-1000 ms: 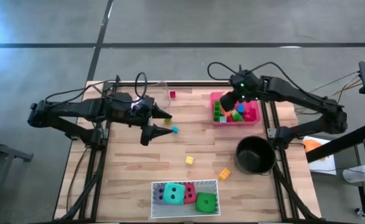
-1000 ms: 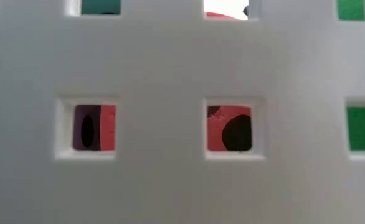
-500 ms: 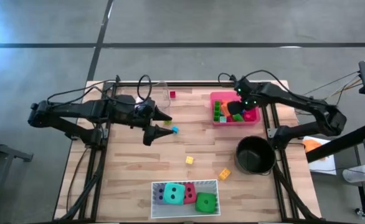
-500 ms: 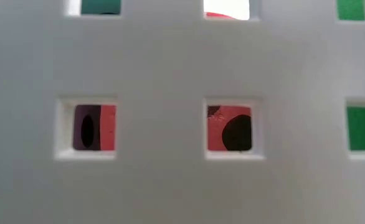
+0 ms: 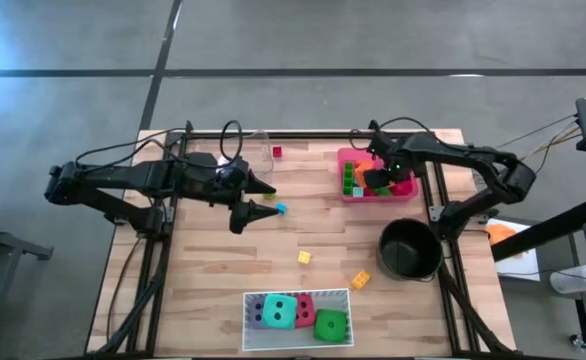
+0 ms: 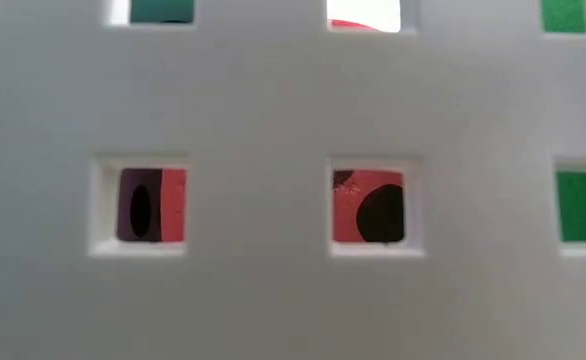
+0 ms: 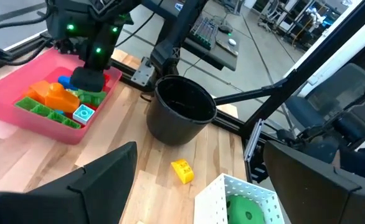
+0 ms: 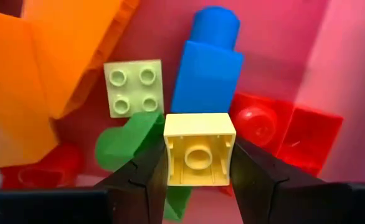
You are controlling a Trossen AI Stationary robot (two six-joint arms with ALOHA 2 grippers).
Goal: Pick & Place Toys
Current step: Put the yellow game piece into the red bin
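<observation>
Right claw [image 8: 199, 163] is down inside the pink tray [image 5: 405, 191] at the desk's far right, clenched on a pale yellow block [image 8: 199, 149]; the right wrist view shows both fingers [image 8: 146, 177] pressed against the block's sides, hollow underside toward the camera, just above the pile. Under it lie a blue block [image 8: 207, 68], a light green four-stud block [image 8: 133, 87], a red block [image 8: 276, 127], an orange piece [image 8: 39, 56] and a green piece [image 8: 129, 146]. Judgement: placing step, block carried to the tray and not yet released. Next move calls for opening the fingers low over the pile so the block drops in and stays inside the rim, then lifting straight up clear of the tray wall. Left claw [image 5: 258, 198] is released, fingers wide apart, hovering over the desk [image 5: 213, 270] mid-left, just beside a small blue block [image 5: 281, 209]; likely its next pick, which calls for lowering with the fingers straddling it. Still loose on the desk: two yellow blocks [image 5: 304, 258] [image 5: 360, 279] near the black pot [image 5: 409, 249] and a red block [image 5: 277, 152] at the far edge. The dice, teal [image 5: 280, 311], green [image 5: 330, 325], red [image 5: 304, 305] and purple [image 5: 257, 313], sit in the white tray [image 5: 298, 293] at the near edge.
</observation>
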